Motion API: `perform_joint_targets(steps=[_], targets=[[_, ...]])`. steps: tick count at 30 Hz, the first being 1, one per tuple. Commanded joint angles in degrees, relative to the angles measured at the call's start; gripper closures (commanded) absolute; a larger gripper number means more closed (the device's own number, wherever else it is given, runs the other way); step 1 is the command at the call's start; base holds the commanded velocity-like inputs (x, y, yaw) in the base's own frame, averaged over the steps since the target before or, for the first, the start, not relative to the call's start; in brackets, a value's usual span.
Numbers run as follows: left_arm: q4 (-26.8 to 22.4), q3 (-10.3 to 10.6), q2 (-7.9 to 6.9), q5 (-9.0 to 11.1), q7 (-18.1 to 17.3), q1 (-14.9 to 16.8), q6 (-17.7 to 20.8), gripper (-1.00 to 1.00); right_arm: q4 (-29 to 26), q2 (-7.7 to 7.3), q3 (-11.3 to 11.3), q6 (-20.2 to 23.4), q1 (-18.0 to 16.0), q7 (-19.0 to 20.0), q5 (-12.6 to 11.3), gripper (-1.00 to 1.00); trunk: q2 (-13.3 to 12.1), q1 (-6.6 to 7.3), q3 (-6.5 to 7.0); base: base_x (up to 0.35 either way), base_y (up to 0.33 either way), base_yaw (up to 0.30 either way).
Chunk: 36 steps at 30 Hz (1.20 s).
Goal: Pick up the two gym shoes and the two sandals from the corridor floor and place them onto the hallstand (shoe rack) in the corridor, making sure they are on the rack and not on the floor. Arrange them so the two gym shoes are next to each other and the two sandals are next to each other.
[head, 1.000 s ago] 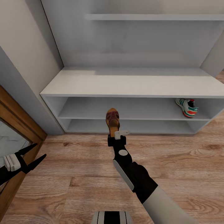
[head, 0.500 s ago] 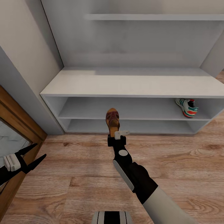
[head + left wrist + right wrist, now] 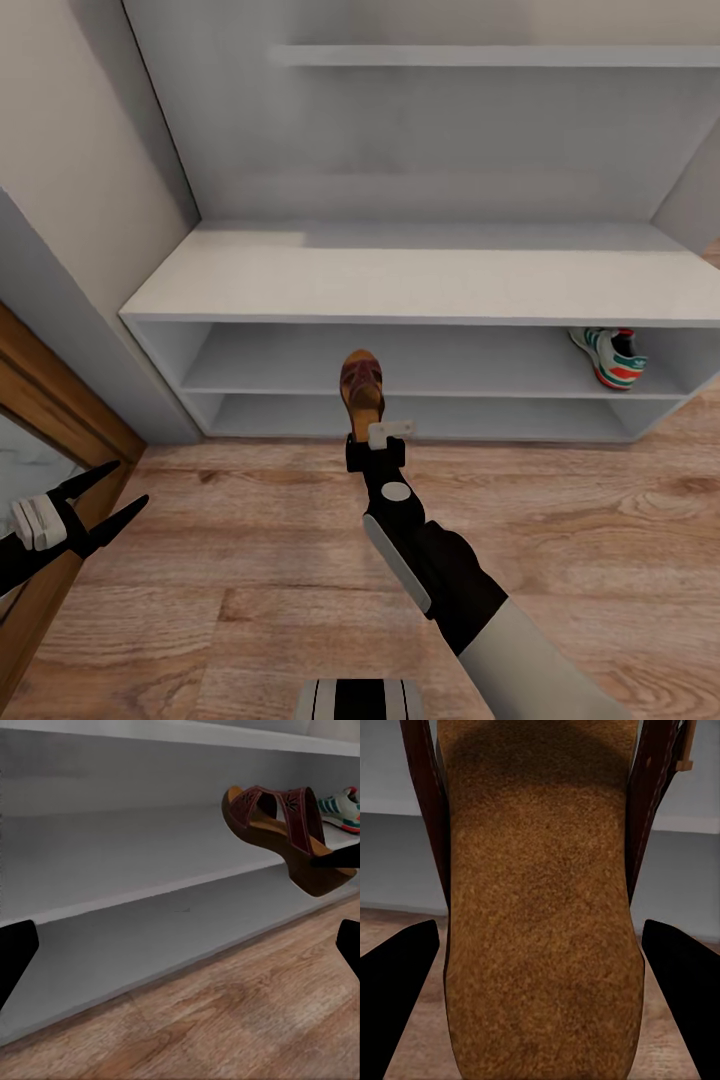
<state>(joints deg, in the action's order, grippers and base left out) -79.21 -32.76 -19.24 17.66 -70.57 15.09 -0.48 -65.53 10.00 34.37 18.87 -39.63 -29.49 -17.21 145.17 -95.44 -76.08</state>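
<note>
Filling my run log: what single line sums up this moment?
right claw: shut on sandal | left claw: open, idle | gym shoe: on hallstand shelf

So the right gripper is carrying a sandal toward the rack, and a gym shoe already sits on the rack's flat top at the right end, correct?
Not quite. The gym shoe sits on the upper open shelf of the hallstand, under the flat top, as the head view shows. The rest holds: the right gripper holds a sandal in front of the rack.

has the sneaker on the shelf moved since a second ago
No. The gym shoe sits at the same right-end spot on the hallstand shelf; the whole view shifted, rack included, so the camera moved.
</note>
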Motion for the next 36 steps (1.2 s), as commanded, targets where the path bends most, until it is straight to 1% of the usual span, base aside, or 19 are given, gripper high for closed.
perform_joint_targets(steps=[1,27,36], targets=[[0.02,-0.02,-0.01,0.1,-0.18,0.03,-0.04,-1.0,-0.04,0.0,0.1,0.26,-0.07,-0.45,-0.31,1.0,0.02,0.0,-0.04,0.054,0.0,0.0],[0.0,0.1,-0.05,0.13,-0.33,0.03,-0.04,-1.0,-0.09,0.0,0.08,0.46,-0.14,-0.59,-0.38,1.0,0.02,0.0,-0.04,0.005,0.0,0.0],[-0.02,0.08,-0.22,0.12,-1.24,0.03,-0.04,-1.0,-0.05,0.0,0.08,0.46,-0.17,-0.58,-0.38,1.0,0.02,0.0,-0.04,0.0,0.0,0.0]])
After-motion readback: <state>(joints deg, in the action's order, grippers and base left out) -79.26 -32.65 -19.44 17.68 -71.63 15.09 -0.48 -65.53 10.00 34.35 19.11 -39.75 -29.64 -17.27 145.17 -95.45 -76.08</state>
